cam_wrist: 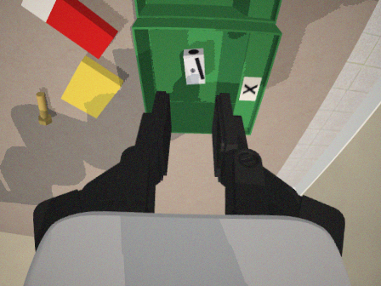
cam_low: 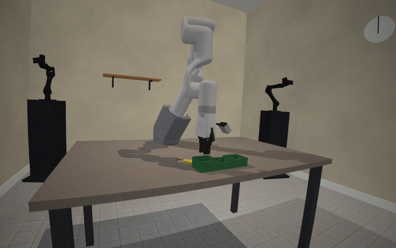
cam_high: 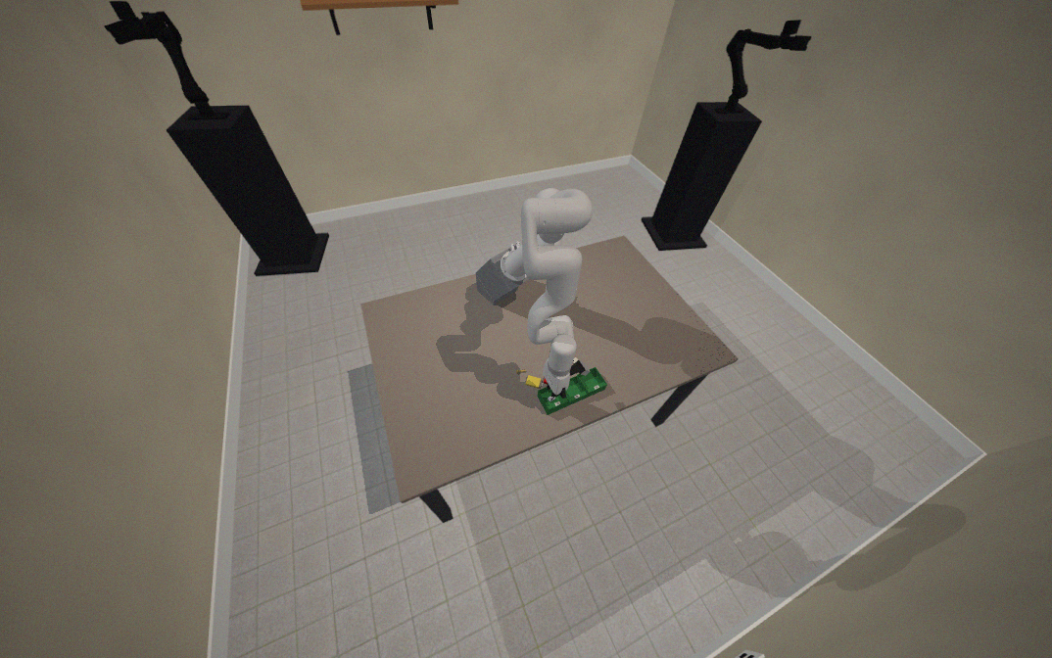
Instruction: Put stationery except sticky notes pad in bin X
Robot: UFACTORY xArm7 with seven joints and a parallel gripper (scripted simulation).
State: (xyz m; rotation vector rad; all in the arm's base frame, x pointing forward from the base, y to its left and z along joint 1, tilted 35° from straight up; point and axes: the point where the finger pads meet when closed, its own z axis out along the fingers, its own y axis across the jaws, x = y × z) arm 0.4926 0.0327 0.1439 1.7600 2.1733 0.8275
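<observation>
In the wrist view, a green row of bins (cam_wrist: 207, 37) stands on the table. The nearest compartment carries an X label (cam_wrist: 248, 88). A small white block with a black slot, like a pencil sharpener (cam_wrist: 194, 66), lies on that compartment's floor. My gripper (cam_wrist: 192, 111) hangs above the near rim of that compartment, open, with nothing between the fingers. A red and white eraser (cam_wrist: 70, 16) and a yellow pad of sticky notes (cam_wrist: 92, 87) lie on the table to the left of the bins. In the exterior view, the gripper (cam_low: 205, 151) is just above the bins (cam_low: 219, 161).
A small brass bolt (cam_wrist: 42, 107) lies left of the yellow pad. The table edge and tiled floor lie close to the right of the bins. The arm's grey base (cam_low: 170, 128) stands at the back of the table.
</observation>
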